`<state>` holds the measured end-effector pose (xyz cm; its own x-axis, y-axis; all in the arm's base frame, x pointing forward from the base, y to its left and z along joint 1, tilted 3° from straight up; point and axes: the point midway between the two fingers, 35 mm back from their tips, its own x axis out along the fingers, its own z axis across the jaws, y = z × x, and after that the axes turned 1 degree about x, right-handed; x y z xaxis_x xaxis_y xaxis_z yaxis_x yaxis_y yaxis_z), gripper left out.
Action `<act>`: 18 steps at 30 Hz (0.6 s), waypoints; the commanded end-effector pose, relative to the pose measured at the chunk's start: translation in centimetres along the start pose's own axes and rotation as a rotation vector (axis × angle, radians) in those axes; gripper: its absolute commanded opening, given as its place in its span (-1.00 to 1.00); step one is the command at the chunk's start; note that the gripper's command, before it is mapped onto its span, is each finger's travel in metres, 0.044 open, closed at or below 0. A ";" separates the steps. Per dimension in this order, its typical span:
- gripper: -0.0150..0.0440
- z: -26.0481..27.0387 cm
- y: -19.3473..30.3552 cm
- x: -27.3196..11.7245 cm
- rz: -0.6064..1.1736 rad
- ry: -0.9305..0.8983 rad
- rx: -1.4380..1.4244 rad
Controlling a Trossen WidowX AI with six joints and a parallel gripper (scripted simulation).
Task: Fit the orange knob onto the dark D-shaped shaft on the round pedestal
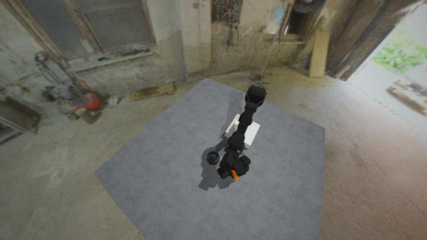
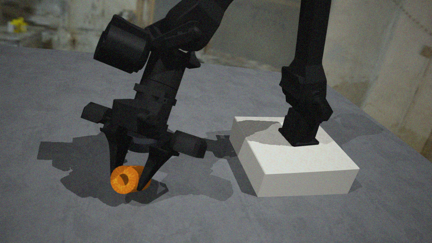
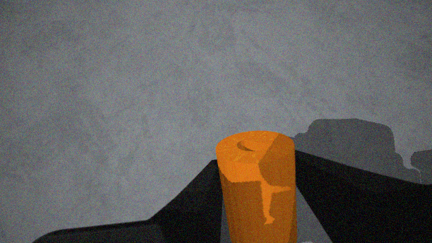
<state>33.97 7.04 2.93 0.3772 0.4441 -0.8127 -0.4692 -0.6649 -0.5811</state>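
The orange knob (image 1: 236, 176) (image 2: 130, 173) (image 3: 258, 202) is on its side, its holed end facing the exterior camera. My gripper (image 1: 234, 172) (image 2: 125, 182) (image 3: 252, 161) is shut on it, one finger on each side. The knob is low over the table; whether it touches is unclear. The hole's flat side cannot be made out clearly. The dark round pedestal (image 1: 212, 157) stands left of the gripper in the top view, with the shaft too dark to make out well. In the exterior view the pedestal is mostly hidden behind the gripper; the wrist view does not show it.
A white block (image 1: 252, 133) (image 2: 305, 157) carries the arm's base, behind the gripper in the top view and to its right in the exterior view. The grey table top (image 1: 167, 143) (image 2: 241, 220) (image 3: 118, 84) has the arm's shadows on it.
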 end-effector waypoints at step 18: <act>0.12 0.0 2.0 -1.2 -0.349 -0.007 -0.001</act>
<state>32.77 5.39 2.83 0.4976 0.6279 -0.5984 -0.3340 -0.4980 -0.8003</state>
